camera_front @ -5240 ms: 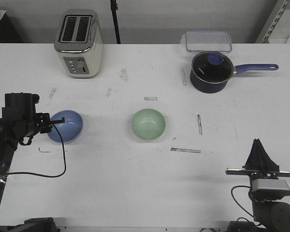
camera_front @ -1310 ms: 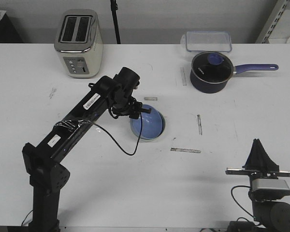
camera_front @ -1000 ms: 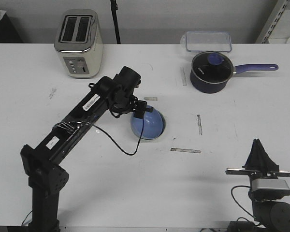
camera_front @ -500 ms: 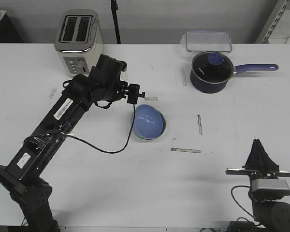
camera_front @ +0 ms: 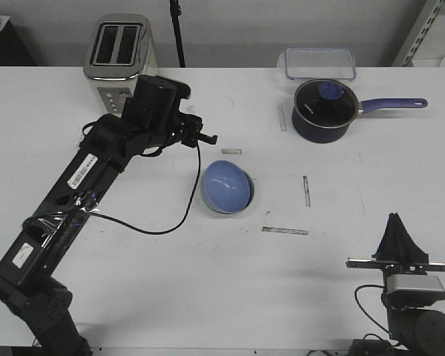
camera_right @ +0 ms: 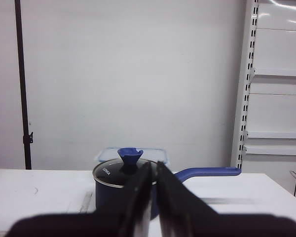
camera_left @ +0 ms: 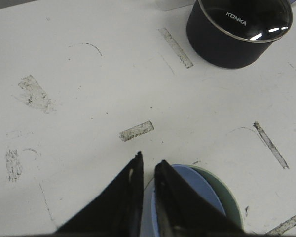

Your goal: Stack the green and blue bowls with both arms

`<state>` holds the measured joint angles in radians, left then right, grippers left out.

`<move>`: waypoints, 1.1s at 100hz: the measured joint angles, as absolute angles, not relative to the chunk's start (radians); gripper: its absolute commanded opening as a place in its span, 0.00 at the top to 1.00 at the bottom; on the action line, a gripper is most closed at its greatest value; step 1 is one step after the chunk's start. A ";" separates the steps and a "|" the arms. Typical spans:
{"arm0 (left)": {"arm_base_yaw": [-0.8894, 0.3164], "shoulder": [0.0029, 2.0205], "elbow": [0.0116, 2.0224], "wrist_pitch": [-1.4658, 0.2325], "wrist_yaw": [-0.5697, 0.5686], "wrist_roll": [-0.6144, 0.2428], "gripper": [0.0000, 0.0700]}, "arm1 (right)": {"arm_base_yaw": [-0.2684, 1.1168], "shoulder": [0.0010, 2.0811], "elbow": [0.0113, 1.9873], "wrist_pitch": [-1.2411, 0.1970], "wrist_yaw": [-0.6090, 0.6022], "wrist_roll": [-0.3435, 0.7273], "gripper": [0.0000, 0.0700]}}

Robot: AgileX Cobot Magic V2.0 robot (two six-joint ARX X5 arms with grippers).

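Blue bowl (camera_front: 227, 187) nested in green bowl (camera_left: 233, 206), between toaster (camera_front: 122, 66) and pan (camera_front: 324, 110). Best to lift left gripper (camera_front: 206, 139) straight clear, jaws nearly together, holding nothing, without nudging the stack. Right gripper (camera_front: 402, 236) parked, fingers nearly touching. Green bowl mostly hidden; seating hard to judge.

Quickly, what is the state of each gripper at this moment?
Left gripper: closed, holding nothing, beside the blue bowl, which sits in the green bowl.
Right gripper: closed, holding nothing, parked far from the bowls.
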<state>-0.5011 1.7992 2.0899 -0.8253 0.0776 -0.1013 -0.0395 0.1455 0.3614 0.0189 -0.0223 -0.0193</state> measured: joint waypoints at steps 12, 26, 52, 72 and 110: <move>-0.500 1.760 2.070 -0.763 0.075 -0.067 1.00 | -0.039 0.146 0.361 0.019 -0.022 -0.020 0.99; -0.499 1.683 2.003 -0.677 0.075 -0.038 1.00 | -0.039 0.146 0.361 0.019 -0.022 -0.020 1.00; -0.424 1.546 1.805 -0.545 0.075 -0.026 1.00 | -0.039 0.146 0.361 0.019 -0.022 -0.019 1.00; -0.357 1.397 1.564 -0.362 0.073 -0.024 1.00 | -0.039 0.146 0.361 0.019 -0.022 -0.019 0.99; -0.208 1.084 1.082 -0.045 0.074 -0.024 1.00 | -0.039 0.146 0.361 0.019 -0.022 -0.020 1.00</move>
